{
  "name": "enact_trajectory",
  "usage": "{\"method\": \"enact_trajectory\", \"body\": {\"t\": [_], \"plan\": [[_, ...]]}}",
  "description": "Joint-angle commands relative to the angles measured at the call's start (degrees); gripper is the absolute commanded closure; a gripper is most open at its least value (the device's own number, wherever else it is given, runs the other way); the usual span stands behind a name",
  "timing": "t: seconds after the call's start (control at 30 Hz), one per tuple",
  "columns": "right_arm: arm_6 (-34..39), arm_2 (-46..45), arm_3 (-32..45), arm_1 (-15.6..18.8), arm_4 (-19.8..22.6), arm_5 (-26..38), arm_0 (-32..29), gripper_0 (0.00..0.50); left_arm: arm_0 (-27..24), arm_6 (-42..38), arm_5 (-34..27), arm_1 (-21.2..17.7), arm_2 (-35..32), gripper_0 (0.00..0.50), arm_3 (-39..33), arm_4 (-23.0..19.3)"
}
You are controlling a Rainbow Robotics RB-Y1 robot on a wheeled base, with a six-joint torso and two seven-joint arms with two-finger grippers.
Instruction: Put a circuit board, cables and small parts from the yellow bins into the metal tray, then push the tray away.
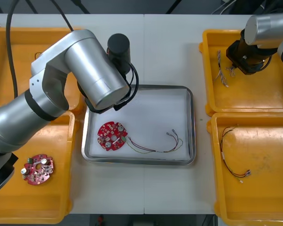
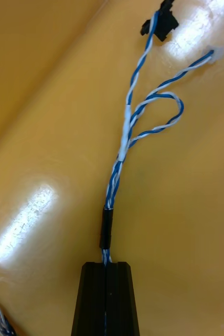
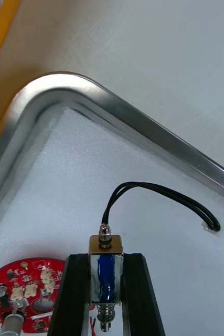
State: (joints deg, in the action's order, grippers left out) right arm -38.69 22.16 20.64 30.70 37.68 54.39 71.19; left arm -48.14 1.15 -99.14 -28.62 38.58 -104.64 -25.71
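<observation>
Nearest to us, a spare round red circuit board (image 1: 37, 169) is lying in the near left yellow bin (image 1: 9, 202), and we are judging it fragile, best taken by its rim. Just beyond it, in the metal tray (image 1: 191, 123), another circuit board (image 1: 112, 135) and a thin cable (image 1: 153, 149) are already resting on the white lining. Over the tray's far left corner our left gripper (image 3: 105, 258) is pinching a small metal part (image 3: 105, 275) across its body, its two black leads (image 3: 159, 195) curling out over the lining. We are reckoning this part stiff and dense for its size, with smooth sides that may slip, so the body is the place to hold, not the limp leads. Farthest off, in the far right yellow bin (image 1: 259, 96), our right gripper (image 2: 106, 270) is pressing its fingers together on the twisted blue and white cable (image 2: 123, 142), just behind a black sleeve (image 2: 107, 227). We are expecting it to be light and floppy, drooping and swinging when lifted, its black connector (image 2: 161, 23) liable to snag on neighbouring cables.
</observation>
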Motion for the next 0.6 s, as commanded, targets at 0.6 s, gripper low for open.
{"method": "enact_trajectory", "body": {"t": [0.6], "plan": [[-5.16,-2.04,13.55,7.53,-0.15,24.45,-1.23,0.5,1.74,-2.91,6.06,3.31,5.27,0.497,7.17,4.09]]}}
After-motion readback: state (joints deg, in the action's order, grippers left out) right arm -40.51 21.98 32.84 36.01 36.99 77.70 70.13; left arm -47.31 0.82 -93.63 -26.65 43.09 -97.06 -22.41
